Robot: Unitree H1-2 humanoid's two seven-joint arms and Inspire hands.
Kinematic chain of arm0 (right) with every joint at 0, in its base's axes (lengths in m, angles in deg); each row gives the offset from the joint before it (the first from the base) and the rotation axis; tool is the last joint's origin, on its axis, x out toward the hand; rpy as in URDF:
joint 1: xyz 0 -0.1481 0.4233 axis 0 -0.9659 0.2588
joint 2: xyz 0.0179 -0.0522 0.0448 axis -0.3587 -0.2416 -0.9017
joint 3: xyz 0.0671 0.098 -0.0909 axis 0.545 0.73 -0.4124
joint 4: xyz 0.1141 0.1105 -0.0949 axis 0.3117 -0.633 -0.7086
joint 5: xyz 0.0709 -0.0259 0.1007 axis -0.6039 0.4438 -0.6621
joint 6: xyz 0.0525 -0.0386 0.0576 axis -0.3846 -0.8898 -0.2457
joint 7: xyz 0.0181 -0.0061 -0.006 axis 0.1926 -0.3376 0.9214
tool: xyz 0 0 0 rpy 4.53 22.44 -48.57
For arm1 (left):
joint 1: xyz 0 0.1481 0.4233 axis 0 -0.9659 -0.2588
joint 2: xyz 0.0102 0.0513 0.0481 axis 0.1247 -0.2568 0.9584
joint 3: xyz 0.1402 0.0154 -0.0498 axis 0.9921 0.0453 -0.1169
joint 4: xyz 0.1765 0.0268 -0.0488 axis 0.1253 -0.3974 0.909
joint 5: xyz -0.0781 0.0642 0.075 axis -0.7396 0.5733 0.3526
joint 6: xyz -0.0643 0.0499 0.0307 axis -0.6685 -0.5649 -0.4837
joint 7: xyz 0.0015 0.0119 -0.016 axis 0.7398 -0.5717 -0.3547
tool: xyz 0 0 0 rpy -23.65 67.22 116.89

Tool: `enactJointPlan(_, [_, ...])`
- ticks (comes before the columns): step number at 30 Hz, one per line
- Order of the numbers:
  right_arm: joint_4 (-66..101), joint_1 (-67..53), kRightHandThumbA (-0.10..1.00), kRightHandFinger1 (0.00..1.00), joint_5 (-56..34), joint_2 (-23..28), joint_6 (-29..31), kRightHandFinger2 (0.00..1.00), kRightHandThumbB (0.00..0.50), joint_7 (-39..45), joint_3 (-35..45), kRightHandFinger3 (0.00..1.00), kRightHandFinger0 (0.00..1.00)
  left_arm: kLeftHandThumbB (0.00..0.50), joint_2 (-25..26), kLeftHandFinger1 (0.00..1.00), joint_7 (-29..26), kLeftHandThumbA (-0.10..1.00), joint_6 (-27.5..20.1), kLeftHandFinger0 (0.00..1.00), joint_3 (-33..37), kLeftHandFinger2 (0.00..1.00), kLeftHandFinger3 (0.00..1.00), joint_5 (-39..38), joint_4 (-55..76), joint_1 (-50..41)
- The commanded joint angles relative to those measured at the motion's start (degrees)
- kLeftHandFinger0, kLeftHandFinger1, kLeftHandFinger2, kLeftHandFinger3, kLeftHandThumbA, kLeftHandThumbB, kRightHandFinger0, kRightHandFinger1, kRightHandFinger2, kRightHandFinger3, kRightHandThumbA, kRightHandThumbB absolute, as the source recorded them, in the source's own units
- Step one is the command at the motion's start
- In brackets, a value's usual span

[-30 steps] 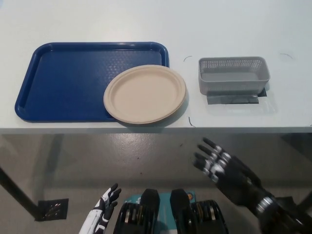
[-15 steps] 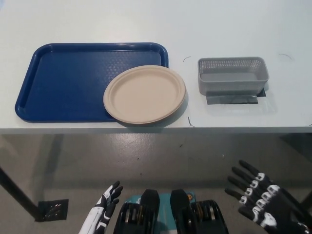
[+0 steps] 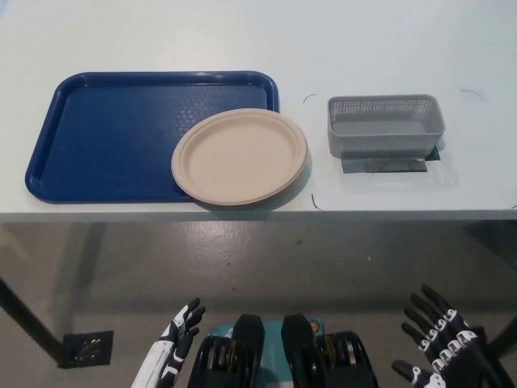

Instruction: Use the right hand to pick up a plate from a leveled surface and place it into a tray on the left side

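White table (image 3: 363, 32) above grey floor (image 3: 242, 259)

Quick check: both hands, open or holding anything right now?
Left hand: open, holding nothing, low at the bottom left, below the table edge.
Right hand: open, fingers spread, holding nothing, low at the bottom right.

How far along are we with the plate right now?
Mostly done: the beige plate lies on the blue tray, though its right edge overhangs the tray's rim toward the grey basket. Nothing is in hand: the black right hand is open, low below the table edge, and the white left hand rests low. Left: perhaps seating the plate fully inside.
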Motion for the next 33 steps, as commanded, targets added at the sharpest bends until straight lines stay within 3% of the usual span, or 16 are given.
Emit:
enactJointPlan(1, [-22.13,4.66,1.00,1.00,26.03,-4.39,32.82,1.00,0.309,0.42,-0.56,1.00,1.00,0.030,-0.59,1.00,-0.26,1.00,-1.64,1.00,0.35,1.00,1.00,-0.19,0.70,0.76])
enactJointPlan(3, [-25.63,5.25,1.00,1.00,26.33,-5.03,33.81,1.00,0.327,0.35,-0.97,1.00,1.00,0.028,-0.38,1.00,-0.52,1.00,-2.71,1.00,0.01,1.00,1.00,-0.30,0.35,0.40])
enactJointPlan(6, [-28.44,5.64,1.00,1.00,27.64,-4.96,34.41,1.00,0.305,-0.07,-1.35,1.00,1.00,0.040,0.08,1.00,-0.83,1.00,-3.80,1.00,-0.29,1.00,1.00,0.09,-0.61,0.09])
enactJointPlan(7, [-29.22,5.91,1.00,1.00,27.22,-5.08,34.12,1.00,0.291,0.10,-1.27,1.00,1.00,0.068,0.17,1.00,-0.85,1.00,-4.24,1.00,-0.42,1.00,1.00,-0.09,-1.49,0.29])
enactJointPlan(9, [-30.23,6.35,1.00,1.00,26.51,-5.26,33.87,1.00,0.300,0.52,-1.13,1.00,1.00,0.084,0.19,1.00,-0.92,1.00,-4.44,1.00,-0.55,1.00,1.00,-0.16,-2.14,0.57])
enactJointPlan(10, [-31.01,6.74,1.00,1.00,26.28,-5.34,33.31,1.00,0.277,0.62,-1.19,1.00,1.00,0.077,0.13,1.00,-1.41,1.00,-5.02,1.00,-0.71,1.00,1.00,0.34,-3.07,0.99])
enactJointPlan(12, [-31.58,6.67,1.00,1.00,25.96,-5.53,33.34,1.00,0.300,1.05,-1.18,1.00,1.00,0.089,0.03,1.00,-1.50,1.00,-4.93,1.00,-0.78,1.00,1.00,0.32,-3.23,0.59])
enactJointPlan(16, [-32.12,6.77,1.00,1.00,26.44,-5.79,34.21,1.00,0.317,1.15,-0.98,1.00,1.00,0.084,-0.02,1.00,-1.88,1.00,-6.04,1.00,-0.85,1.00,1.00,0.80,-4.11,0.93])
enactJointPlan(33, [-33.48,7.28,1.00,1.00,30.11,-6.68,35.54,1.00,0.297,1.71,-0.34,1.00,1.00,0.078,-0.41,1.00,-2.58,1.00,-6.79,1.00,-1.64,1.00,1.00,1.58,-4.80,0.60])
